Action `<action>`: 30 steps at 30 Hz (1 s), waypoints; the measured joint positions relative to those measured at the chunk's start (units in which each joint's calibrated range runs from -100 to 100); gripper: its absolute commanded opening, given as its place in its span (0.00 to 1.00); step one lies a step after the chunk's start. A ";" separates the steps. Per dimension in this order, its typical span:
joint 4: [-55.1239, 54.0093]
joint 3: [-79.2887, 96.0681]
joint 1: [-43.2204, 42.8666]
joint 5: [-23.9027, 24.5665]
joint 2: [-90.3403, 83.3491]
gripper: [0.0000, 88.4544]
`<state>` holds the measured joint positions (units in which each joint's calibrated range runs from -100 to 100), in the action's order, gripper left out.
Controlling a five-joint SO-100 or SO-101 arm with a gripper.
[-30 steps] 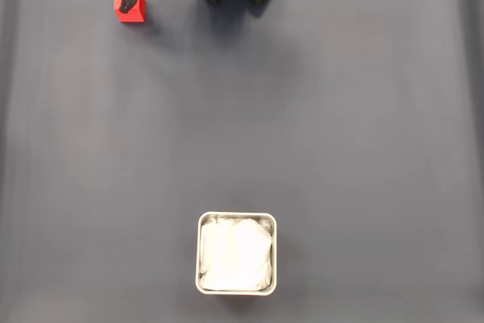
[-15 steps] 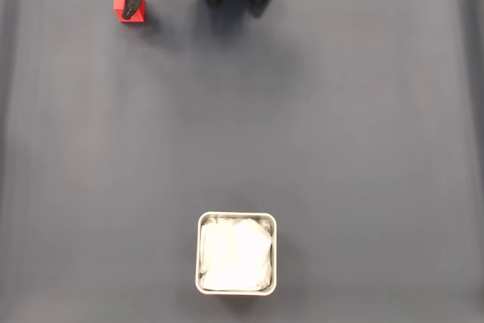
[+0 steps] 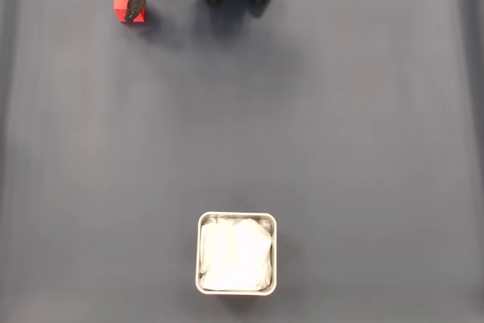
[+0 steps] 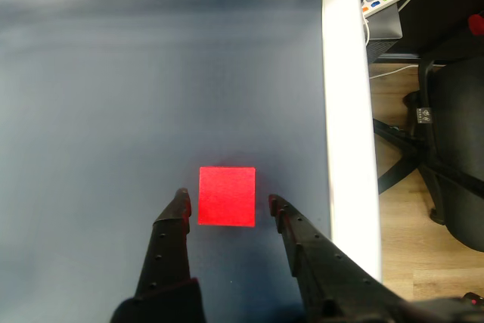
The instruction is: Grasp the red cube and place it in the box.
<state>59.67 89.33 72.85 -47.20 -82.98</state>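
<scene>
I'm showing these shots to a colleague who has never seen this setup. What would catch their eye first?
Most likely the red cube, the only bright colour on the dark grey mat; in the wrist view it sits between the open fingers of the end effector, near the mat's edge. Next, the box with its white lining, alone at the bottom centre of the fixed view, far from the cube at the top left.
</scene>
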 measured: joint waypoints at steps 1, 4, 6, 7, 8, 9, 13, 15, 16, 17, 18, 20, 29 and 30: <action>0.00 0.18 0.00 0.00 0.00 0.28; -0.32 0.54 -0.07 0.00 0.00 0.28; -0.56 0.54 -0.07 0.00 0.00 0.28; -0.64 0.54 -0.07 0.00 0.00 0.28; -0.64 0.54 -0.22 0.00 0.00 0.28; -0.88 0.54 -0.37 0.00 0.09 0.28; -1.11 0.54 -0.67 0.00 0.09 0.26; -1.19 0.54 -0.82 0.00 0.09 0.25; -1.19 0.54 -0.89 0.00 0.09 0.24; -1.19 0.54 -1.04 0.00 0.09 0.24; -1.19 0.54 -1.04 0.00 0.09 0.23; -1.27 0.54 -1.04 0.00 0.09 0.21; -1.59 0.54 -1.04 -0.10 0.09 0.15; -1.59 0.54 -1.04 -0.10 0.09 0.14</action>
<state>58.07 89.87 71.81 -47.30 -82.89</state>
